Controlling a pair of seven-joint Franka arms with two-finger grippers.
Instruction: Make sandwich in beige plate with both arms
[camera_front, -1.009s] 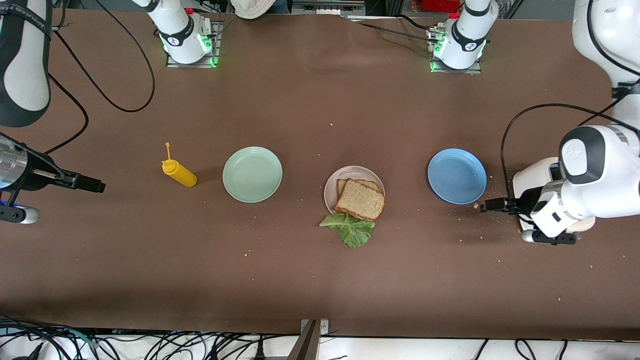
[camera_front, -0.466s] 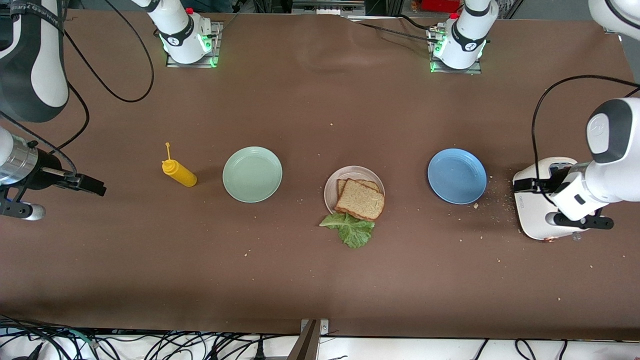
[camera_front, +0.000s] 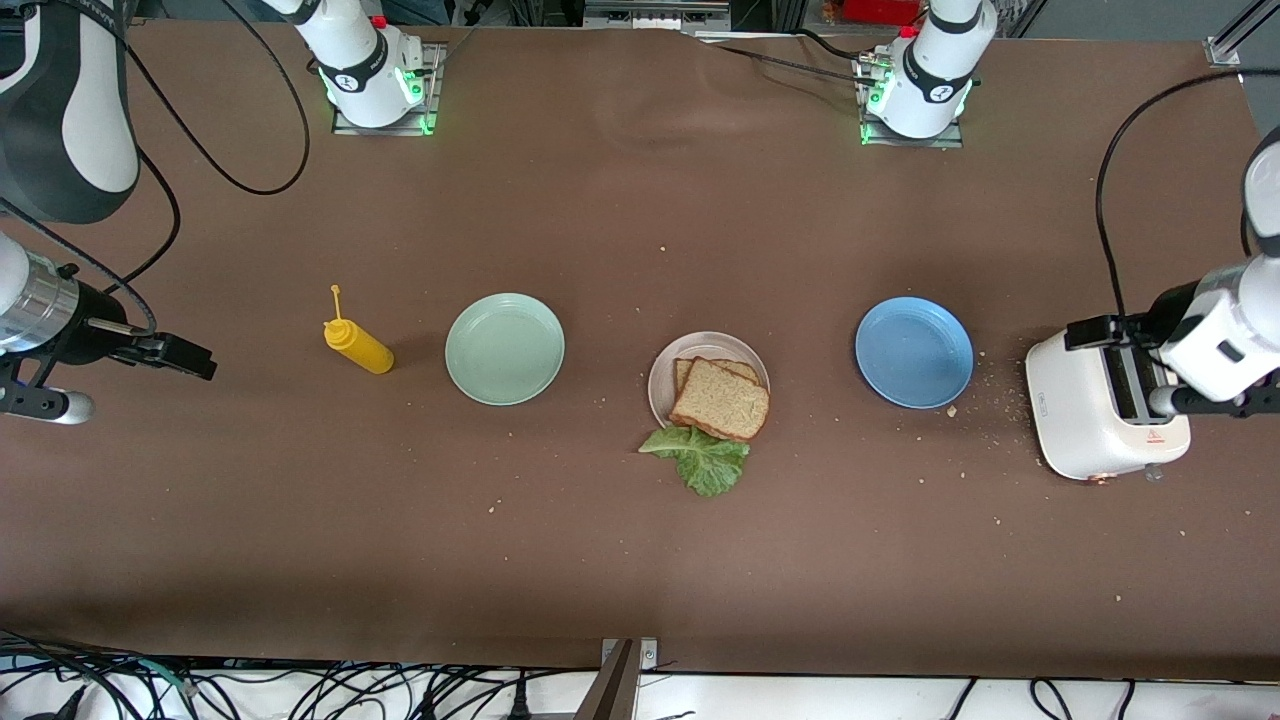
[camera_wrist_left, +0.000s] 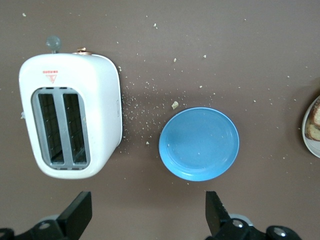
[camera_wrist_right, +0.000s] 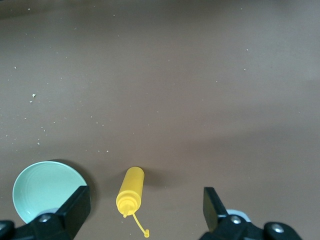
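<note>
The beige plate (camera_front: 664, 372) sits mid-table and holds two overlapping slices of brown toast (camera_front: 722, 399). The green lettuce leaf (camera_front: 703, 460) lies on the table against the plate's edge nearer the front camera. My left gripper (camera_front: 1092, 331) is open and empty, up over the white toaster (camera_front: 1095, 425). In the left wrist view its fingers (camera_wrist_left: 79, 216) stand wide apart, and the plate's rim (camera_wrist_left: 309, 142) shows at the picture's edge. My right gripper (camera_front: 188, 357) is open and empty, held up at the right arm's end of the table, past the mustard bottle.
A blue plate (camera_front: 913, 352) lies between the toaster and the beige plate; it also shows in the left wrist view (camera_wrist_left: 199, 143). A mint-green plate (camera_front: 505, 348) and a yellow mustard bottle (camera_front: 358, 345) lie toward the right arm's end. Crumbs are scattered around the toaster.
My left arm has drawn back from beside the blue plate toward its end of the table, and its gripper now hangs over the toaster. My right gripper has barely shifted.
</note>
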